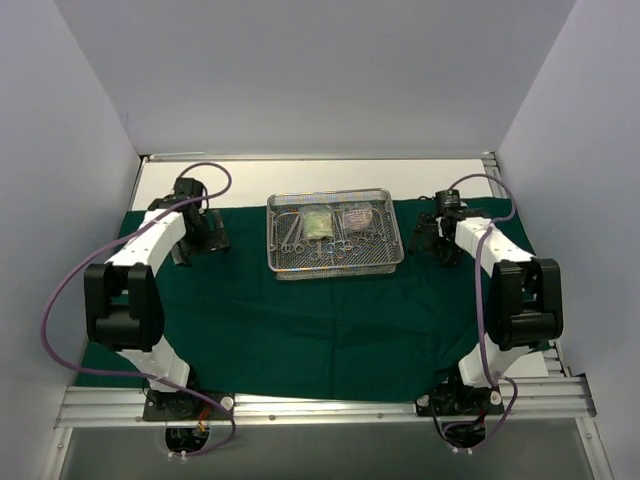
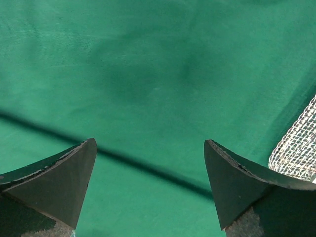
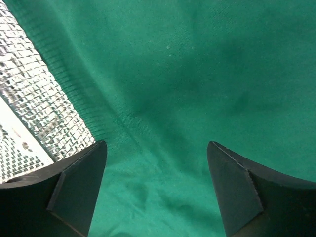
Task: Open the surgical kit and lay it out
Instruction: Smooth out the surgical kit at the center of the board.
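The surgical kit lies unwrapped. Its dark green cloth (image 1: 300, 330) is spread flat over the table. The silver wire-mesh tray (image 1: 392, 262) stands on the cloth at the back centre. Inside it are several small steel clamps (image 1: 296, 236) and two clear pouches (image 1: 318, 222), (image 1: 355, 215). My left gripper (image 1: 207, 238) hovers over the cloth left of the tray. In the left wrist view it (image 2: 149, 142) is open with only cloth (image 2: 148, 74) below and the tray corner (image 2: 296, 148) at the right. My right gripper (image 1: 424, 238) is just right of the tray. It (image 3: 157, 143) is open over wrinkled cloth (image 3: 197, 74), next to the tray wall (image 3: 34, 98).
White walls enclose the table on the left, back and right. A bare white strip of table (image 1: 330, 172) runs behind the cloth. An aluminium rail (image 1: 320, 405) carries both arm bases at the near edge. Purple cables (image 1: 60, 300), (image 1: 490, 300) loop beside each arm.
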Controlling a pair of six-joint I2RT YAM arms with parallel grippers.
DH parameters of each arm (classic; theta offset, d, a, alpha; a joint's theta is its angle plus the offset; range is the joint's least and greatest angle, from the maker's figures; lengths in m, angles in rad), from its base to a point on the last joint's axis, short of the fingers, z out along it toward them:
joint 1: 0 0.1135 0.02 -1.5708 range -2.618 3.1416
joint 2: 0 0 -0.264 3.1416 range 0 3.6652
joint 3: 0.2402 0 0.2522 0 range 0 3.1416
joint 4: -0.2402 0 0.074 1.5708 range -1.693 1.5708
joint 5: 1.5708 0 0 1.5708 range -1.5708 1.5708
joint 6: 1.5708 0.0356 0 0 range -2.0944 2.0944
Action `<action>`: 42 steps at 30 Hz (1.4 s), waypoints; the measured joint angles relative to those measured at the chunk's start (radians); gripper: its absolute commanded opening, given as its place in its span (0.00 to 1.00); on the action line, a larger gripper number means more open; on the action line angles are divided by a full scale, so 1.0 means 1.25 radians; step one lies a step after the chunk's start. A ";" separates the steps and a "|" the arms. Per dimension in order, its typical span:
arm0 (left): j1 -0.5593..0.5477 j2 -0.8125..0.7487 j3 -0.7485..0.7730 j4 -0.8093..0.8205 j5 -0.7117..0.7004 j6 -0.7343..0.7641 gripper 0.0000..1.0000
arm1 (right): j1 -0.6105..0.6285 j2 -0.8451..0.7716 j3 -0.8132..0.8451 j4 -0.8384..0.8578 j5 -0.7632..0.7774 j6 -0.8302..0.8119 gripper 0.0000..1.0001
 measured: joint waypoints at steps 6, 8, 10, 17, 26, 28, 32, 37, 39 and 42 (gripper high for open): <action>-0.027 0.087 0.000 0.038 0.031 0.000 0.93 | 0.004 0.033 -0.023 0.033 0.003 -0.002 0.74; -0.029 0.112 0.000 0.047 0.033 0.000 0.90 | 0.004 0.049 -0.031 0.047 0.004 -0.002 0.74; -0.030 0.137 0.000 0.052 0.033 0.000 0.89 | 0.005 0.063 -0.041 0.054 0.004 -0.002 0.74; -0.031 0.184 0.001 0.056 0.030 0.000 0.68 | 0.006 0.071 -0.053 0.070 0.026 -0.001 0.62; -0.033 0.204 0.023 0.050 0.028 -0.001 0.36 | 0.007 0.071 -0.063 0.078 0.077 0.004 0.38; -0.033 0.208 0.029 0.048 0.029 -0.002 0.25 | 0.007 0.072 -0.062 0.082 0.079 0.005 0.34; -0.034 0.222 0.048 0.041 0.036 -0.003 0.03 | 0.007 0.076 -0.060 0.094 0.081 0.007 0.11; -0.035 0.244 0.080 0.010 0.038 -0.002 0.02 | 0.008 0.090 -0.045 0.099 0.078 0.013 0.00; -0.035 0.259 0.102 -0.009 0.038 -0.002 0.02 | 0.008 0.099 -0.034 0.094 0.078 0.013 0.00; -0.034 0.290 0.148 -0.037 0.038 -0.002 0.02 | 0.009 0.118 -0.009 0.087 0.078 0.013 0.00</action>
